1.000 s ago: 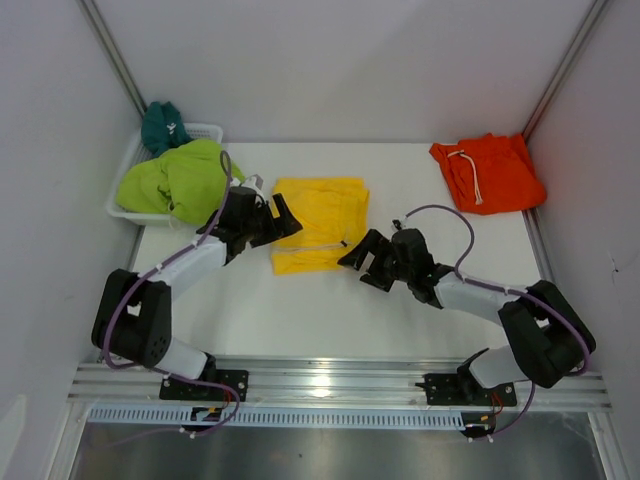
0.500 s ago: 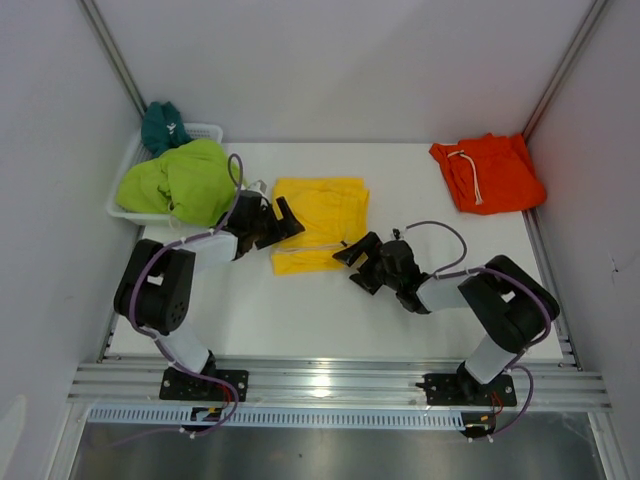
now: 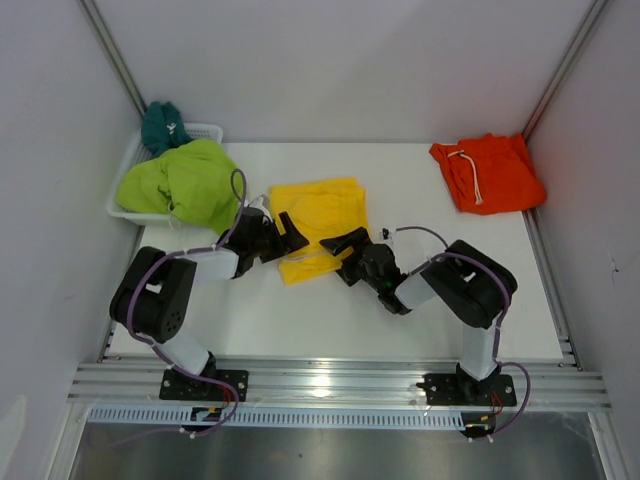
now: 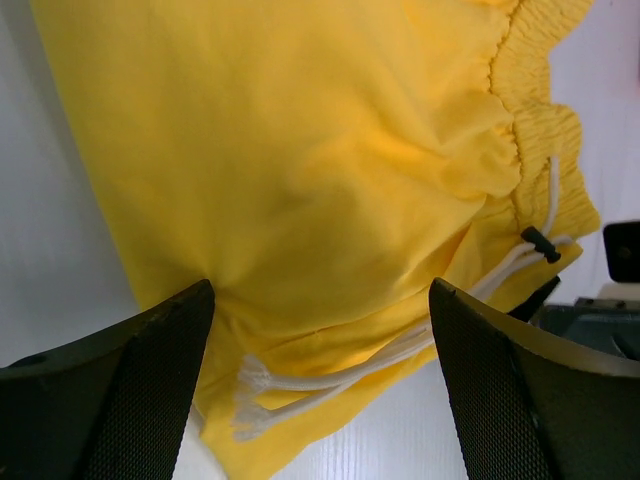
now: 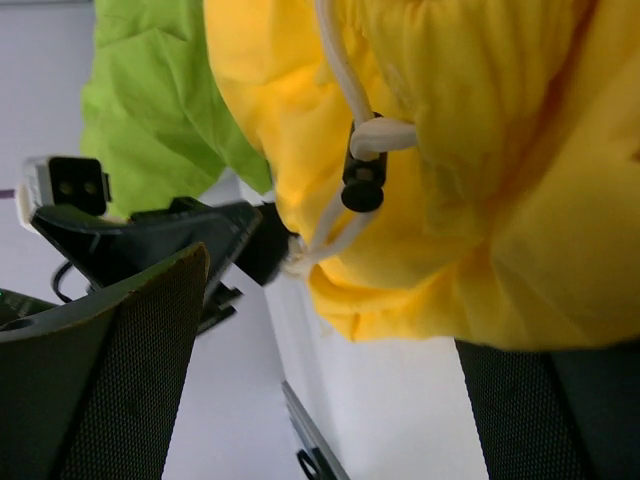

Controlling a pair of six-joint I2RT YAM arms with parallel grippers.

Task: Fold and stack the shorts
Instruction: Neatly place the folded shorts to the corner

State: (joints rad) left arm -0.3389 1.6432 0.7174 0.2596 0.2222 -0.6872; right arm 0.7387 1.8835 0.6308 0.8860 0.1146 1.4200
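At the near edge of the yellow shorts [image 3: 322, 208], left claw [image 3: 289, 233] and right claw [image 3: 347, 252] both gape apart; best pinch both corners evenly, avoiding the drawstring [image 4: 262, 378].

Plain pale walls [image 3: 340, 70] are closing in a white table [image 3: 300, 320]; soft light is glinting off the metal rail [image 3: 330, 380] running along its near edge.

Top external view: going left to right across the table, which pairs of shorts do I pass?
Lime-green shorts → yellow shorts → orange shorts. Teal shorts overlap the lime-green pair, so omitted.
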